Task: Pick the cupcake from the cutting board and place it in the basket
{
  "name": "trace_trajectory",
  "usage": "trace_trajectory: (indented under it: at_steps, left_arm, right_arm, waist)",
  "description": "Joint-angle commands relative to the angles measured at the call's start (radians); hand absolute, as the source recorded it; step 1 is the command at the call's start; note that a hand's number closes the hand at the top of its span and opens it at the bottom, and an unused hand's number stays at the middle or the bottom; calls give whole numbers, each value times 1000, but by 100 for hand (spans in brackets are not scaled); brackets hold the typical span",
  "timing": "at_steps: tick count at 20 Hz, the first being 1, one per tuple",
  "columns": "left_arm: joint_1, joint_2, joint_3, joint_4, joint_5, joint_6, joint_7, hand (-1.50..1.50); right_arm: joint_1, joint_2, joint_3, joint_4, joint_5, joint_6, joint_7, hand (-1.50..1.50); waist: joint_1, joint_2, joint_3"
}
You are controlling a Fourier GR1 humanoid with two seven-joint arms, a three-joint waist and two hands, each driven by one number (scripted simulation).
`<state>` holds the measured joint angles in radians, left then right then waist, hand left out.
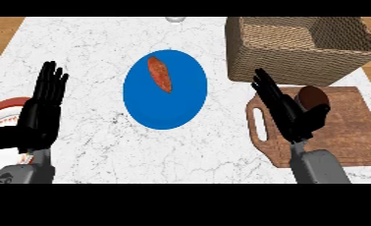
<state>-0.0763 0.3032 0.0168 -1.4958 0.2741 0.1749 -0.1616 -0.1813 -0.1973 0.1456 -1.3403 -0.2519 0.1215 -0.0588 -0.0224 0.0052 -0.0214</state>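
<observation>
Head view: reach step — right black hand [290, 114] fingers straight, beside brown round cupcake [313, 97] on wooden cutting board [340, 136], ungrasped; next, curl round it, carry to woven wicker basket [290, 68]; left hand [39, 112] resting, fingers straight.

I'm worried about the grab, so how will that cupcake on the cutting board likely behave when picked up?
The cupcake looks small and rounded, so probably light and apt to tip or roll if nudged sideways. The right hand partly hides it, so its softness is unclear; it is likely squashable.

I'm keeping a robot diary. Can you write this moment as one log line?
right hand: open, beside cupcake | cupcake: on cutting board | basket: no cupcake inside | left hand: open, resting
</observation>
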Motion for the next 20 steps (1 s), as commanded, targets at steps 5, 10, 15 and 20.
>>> trace_trajectory:
  at_steps: [5, 10, 15, 20]
  left_arm:
    - [92, -9, -108, 204, -37, -27, 215, 0]
    - [183, -3, -183, 191, -68, -50, 304, 0]
    - [186, 42, -142, 182, -43, -76, 344, 0]
    - [187, 29, -146, 157, -49, -55, 351, 0]
  right_arm:
    - [-238, -147, -196, -14, -221, 234, -31, 150]
    - [-206, -146, -42, -49, -80, 399, -195, 150]
    - [-124, -193, 8, -198, 146, 203, -113, -150]
    - [-256, -483, -98, -183, 376, 148, -14, -150]
  waist:
    - [18, 15, 25]
    - [42, 0, 24]
    - [11, -11, 20]
    - [12, -12, 18]
